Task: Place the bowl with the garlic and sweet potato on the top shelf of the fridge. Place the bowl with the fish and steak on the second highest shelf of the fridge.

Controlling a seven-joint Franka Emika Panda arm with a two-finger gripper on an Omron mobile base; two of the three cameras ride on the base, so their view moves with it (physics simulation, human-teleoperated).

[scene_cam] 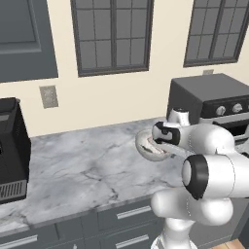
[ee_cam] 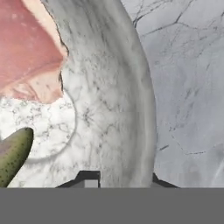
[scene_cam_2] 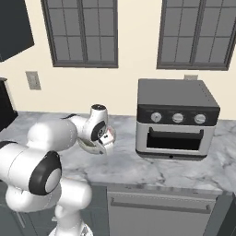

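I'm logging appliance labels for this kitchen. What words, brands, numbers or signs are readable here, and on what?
None can be read.
Toaster oven: three knobs, no legible markings.
Wall plate: blank.
Bowl at the hand: marbled pattern, no text.

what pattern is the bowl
White-grey marbled bowl, clearest in the hand view.

White glossy arm (scene_cam: 214, 170) – rounded bulbous links, black joint rings, dark end effector (ee_cam: 120, 178) tips
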